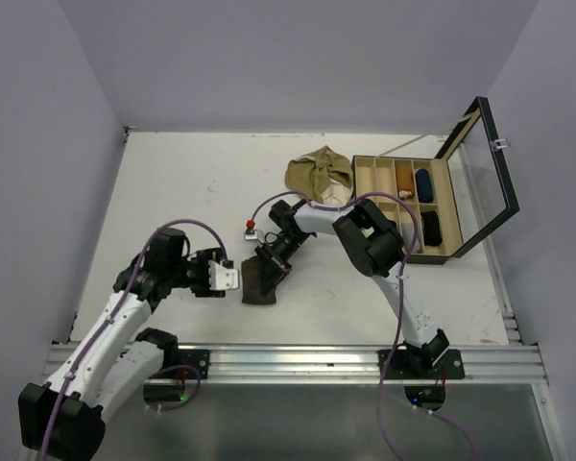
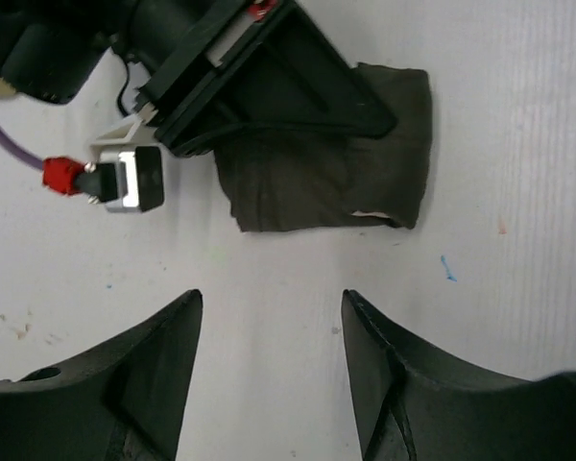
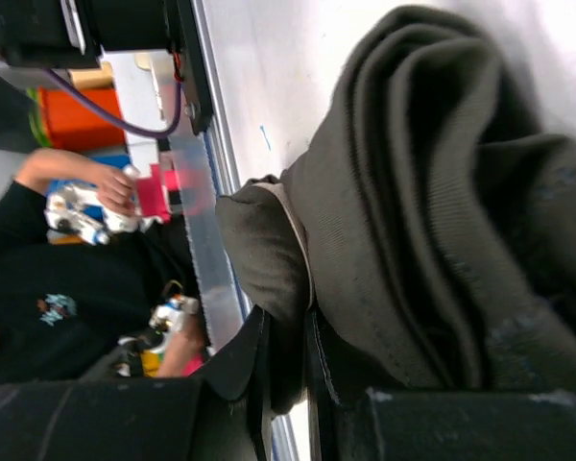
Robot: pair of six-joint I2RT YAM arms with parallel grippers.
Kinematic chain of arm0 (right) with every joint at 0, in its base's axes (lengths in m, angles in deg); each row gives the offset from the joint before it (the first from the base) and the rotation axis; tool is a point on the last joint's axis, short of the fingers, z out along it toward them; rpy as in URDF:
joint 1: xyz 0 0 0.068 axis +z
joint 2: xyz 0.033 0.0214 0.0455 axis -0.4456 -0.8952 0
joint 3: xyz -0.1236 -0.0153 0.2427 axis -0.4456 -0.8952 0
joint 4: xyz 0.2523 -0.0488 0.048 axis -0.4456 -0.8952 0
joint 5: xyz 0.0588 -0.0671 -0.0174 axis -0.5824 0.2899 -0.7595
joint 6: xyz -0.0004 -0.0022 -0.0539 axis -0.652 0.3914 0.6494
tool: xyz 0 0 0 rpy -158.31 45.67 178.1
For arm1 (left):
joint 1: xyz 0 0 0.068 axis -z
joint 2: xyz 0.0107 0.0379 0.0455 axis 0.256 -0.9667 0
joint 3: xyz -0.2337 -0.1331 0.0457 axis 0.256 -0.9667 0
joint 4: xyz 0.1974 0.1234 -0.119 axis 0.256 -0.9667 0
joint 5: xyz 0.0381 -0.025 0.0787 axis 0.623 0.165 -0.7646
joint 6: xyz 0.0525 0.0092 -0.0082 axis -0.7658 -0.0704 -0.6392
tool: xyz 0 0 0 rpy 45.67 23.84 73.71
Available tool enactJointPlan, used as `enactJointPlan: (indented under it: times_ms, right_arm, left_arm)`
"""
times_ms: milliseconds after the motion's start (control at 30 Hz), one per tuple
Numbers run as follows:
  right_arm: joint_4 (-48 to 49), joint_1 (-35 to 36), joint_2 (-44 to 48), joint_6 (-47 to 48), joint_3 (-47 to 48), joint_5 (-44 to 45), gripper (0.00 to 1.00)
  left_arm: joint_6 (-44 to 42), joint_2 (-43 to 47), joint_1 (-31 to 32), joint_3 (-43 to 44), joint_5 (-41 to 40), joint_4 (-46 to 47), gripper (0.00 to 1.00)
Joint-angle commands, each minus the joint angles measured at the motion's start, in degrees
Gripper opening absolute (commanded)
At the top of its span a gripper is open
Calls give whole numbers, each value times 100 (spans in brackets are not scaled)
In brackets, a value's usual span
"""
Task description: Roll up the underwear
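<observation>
The dark brown underwear [image 1: 259,288] lies folded into a thick bundle on the white table, near the front middle. My right gripper [image 1: 271,265] reaches down onto its right side and is shut on a fold of the cloth [image 3: 413,211]; in the right wrist view the fingertips [image 3: 286,327] pinch the rounded edge with a pale waistband strip showing. My left gripper [image 1: 232,279] hovers just left of the bundle, open and empty; in the left wrist view [image 2: 272,300] bare table lies between the tips and the underwear [image 2: 374,182] beyond. The olive-tan underwear [image 1: 319,173] sits crumpled at the back.
A black organizer box [image 1: 451,252] with tan compartments stands open at the back right, its glass lid [image 1: 490,163] raised. It holds rolled items, among them a dark blue one [image 1: 423,182] and a black one [image 1: 430,228]. A metal rail [image 1: 298,360] lines the near edge.
</observation>
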Motion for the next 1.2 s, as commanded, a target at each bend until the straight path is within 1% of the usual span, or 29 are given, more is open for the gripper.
enactJointPlan:
  times_ms: [0, 67, 100, 167, 200, 267, 300, 400, 533, 667, 733, 833, 867, 933, 967, 1000, 1033, 1067, 1100, 1167]
  right_arm:
    - [220, 59, -584, 5, 132, 1451, 0]
    - [185, 59, -619, -92, 237, 1557, 0]
    - [185, 59, -575, -180, 264, 1592, 0]
    - [229, 59, -557, -312, 290, 1636, 0]
    - [229, 59, -575, -443, 308, 1628, 0]
    - [150, 59, -715, -514, 431, 1497, 0]
    - [124, 59, -776, -584, 457, 1461, 0]
    - [124, 59, -979, -603, 501, 1408, 0]
    - [88, 50, -1181, -515, 537, 1504, 0]
    - [27, 32, -1383, -515, 642, 1513, 0]
    - [-8, 15, -1480, -541, 669, 1487, 0]
    - [18, -29, -1506, -620, 625, 1443, 0]
    - [44, -38, -1498, -638, 607, 1434, 0]
    - [132, -82, -1358, -716, 468, 1434, 0]
    - [254, -108, -1270, -760, 406, 1434, 0]
    - [282, -169, -1174, -822, 353, 1443, 6]
    - [317, -205, -1059, -857, 309, 1478, 14]
    - [369, -249, -719, -875, 195, 1513, 20]
    - [465, -371, -559, -1049, 150, 1539, 28]
    - [484, -512, -155, -1121, 89, 1653, 37]
  left_arm:
    - [518, 375, 1094, -623, -1161, 1195, 63]
    - [632, 331, 1466, -852, -1418, 1362, 63]
    - [737, 305, 1790, -939, -1585, 1467, 63]
    - [817, 235, 2073, -993, -1709, 1555, 63]
    - [931, 217, 2370, -1019, -1883, 1739, 63]
    - [1046, 95, 2679, -1116, -2121, 1898, 63]
    - [1159, 33, 3003, -1142, -2384, 1968, 63]
    - [1388, -222, 3549, -1195, -2754, 2381, 63]
    - [1503, -538, 3806, -1274, -3036, 2593, 62]
    - [1714, -1126, 4060, -1353, -3361, 2821, 60]
    - [1802, -1346, 4140, -1353, -3555, 2997, 55]
    - [1872, -1742, 4201, -1327, -3695, 3015, 41]
    - [1881, -1830, 4219, -1310, -3687, 2980, 32]
    - [1881, -1892, 4254, -1275, -3582, 2805, 23]
    - [1872, -1980, 4254, -1231, -3468, 2656, 7]
    - [1837, -2050, 4254, -1082, -3171, 2272, 1]
    - [1872, -2103, 4254, -1020, -3073, 2146, 0]
    - [1898, -2173, 4254, -967, -2941, 2032, 0]
    - [1899, -2200, 4246, -932, -2714, 1804, 0]
    - [1942, -2375, 4245, -818, -2519, 1627, 0]
